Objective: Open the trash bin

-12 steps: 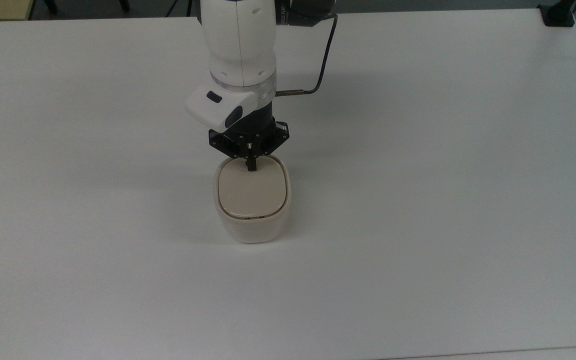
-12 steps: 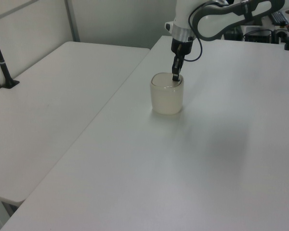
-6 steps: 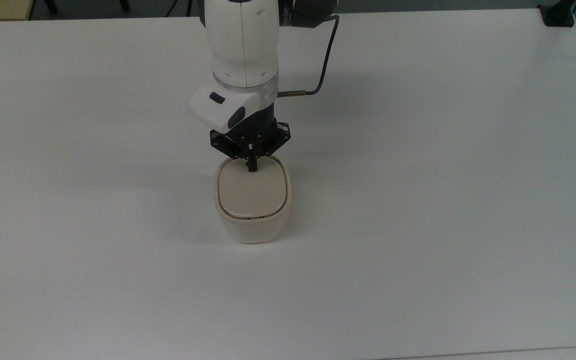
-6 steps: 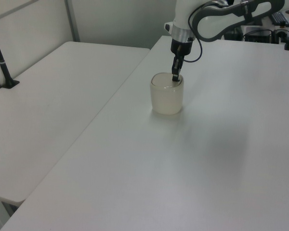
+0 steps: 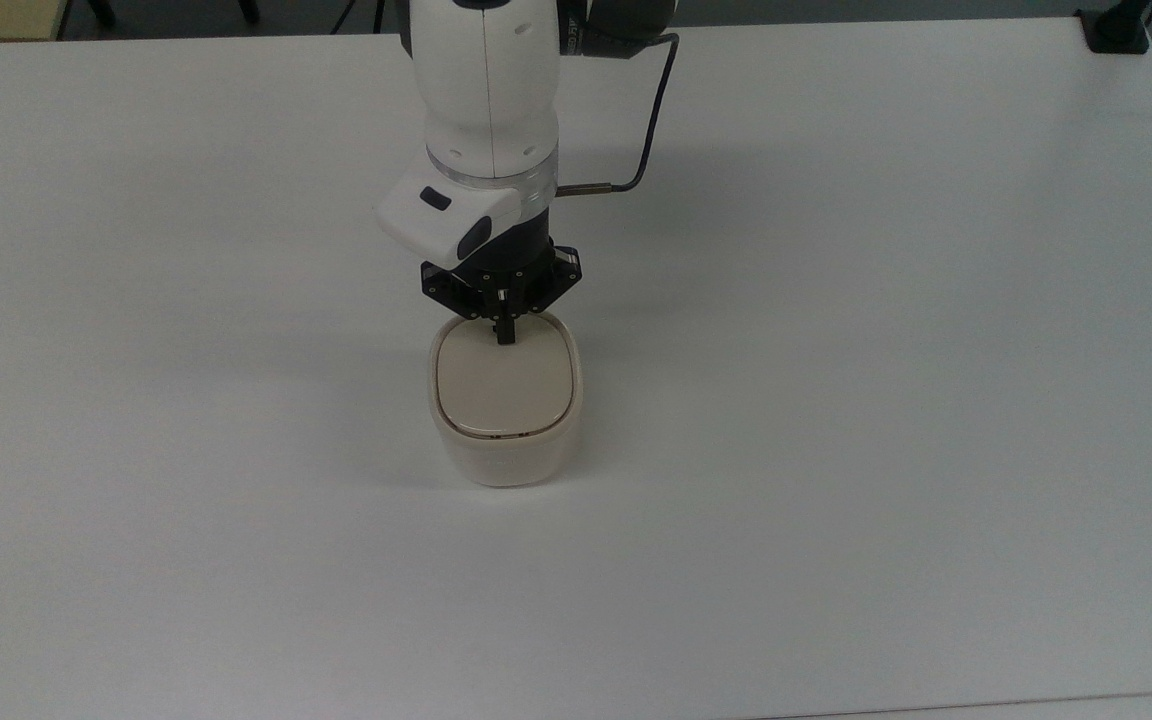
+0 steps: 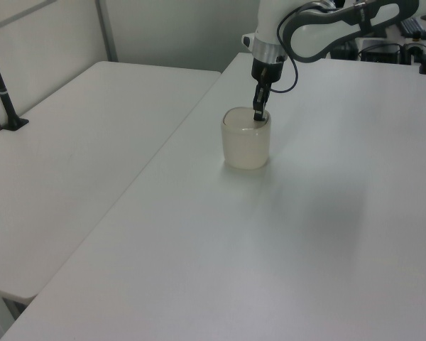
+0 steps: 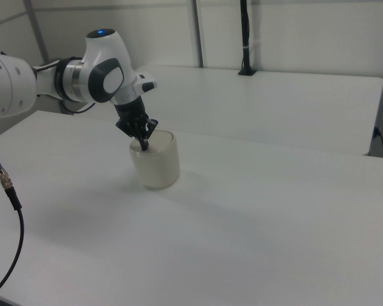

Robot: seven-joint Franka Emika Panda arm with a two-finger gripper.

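Arm (image 5: 484, 90) upright over white surface (image 5: 886, 350). Fingers (image 5: 505, 334) closed together with nothing between them, tip pointing down onto the lid (image 5: 504, 390) near its far edge in the top view. Trash bin (image 5: 504, 455) stands directly under the fingers, lid flat and shut. In the left view fingers (image 6: 258, 116) meet the bin (image 6: 246, 145) top; same in the right view, fingers (image 7: 144, 145) on bin (image 7: 156, 162)

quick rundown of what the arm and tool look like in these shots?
White glossy arm with rounded casings and dark grey joint sections. A blue light glows on one joint cap. White wrist block with black buttons. Black tool with two thin fingers under a black flange. A thin black cable loops from its side.
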